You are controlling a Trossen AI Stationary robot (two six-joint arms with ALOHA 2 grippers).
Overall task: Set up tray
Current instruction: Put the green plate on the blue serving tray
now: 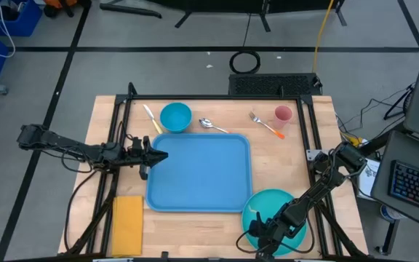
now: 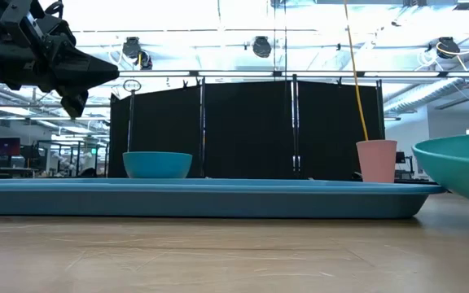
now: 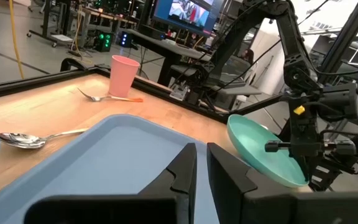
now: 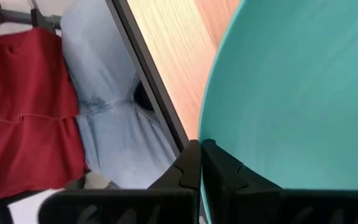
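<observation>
High view first: we see the right gripper (image 1: pixel 262 234) at the near right corner of the table, fingers pressed together on the near rim of the teal plate (image 1: pixel 276 207). The right wrist view confirms it: both pads meet on the plate's edge, with a person in jeans and a red top beyond the table edge behind them. The left wrist view shows the plate already tipped up, held by its rim only.

The tray (image 1: pixel 198 173) lies flat mid-table, just ahead and to the left of the right gripper, with its near right corner touching or slightly under the plate.

Step in hand, as we judge it: carry the plate onto the tray. A rim pinch is a weak hold, so we would lift just clear of the tray's raised rim, keep the plate near level, move slowly, and set it down flat well inside before letting go.

The left gripper (image 1: pixel 150 156) hangs over the tray's left edge, fingers nearly together and holding nothing; it sits opposite the plate's likely path, so we note some collision risk.

Beyond the tray: knife (image 1: pixel 152 118), blue bowl (image 1: pixel 175 117), spoon (image 1: pixel 211 125), fork (image 1: pixel 266 125), pink cup (image 1: pixel 283 115). A yellow napkin (image 1: pixel 127 225) lies on the left gripper's near side.
</observation>
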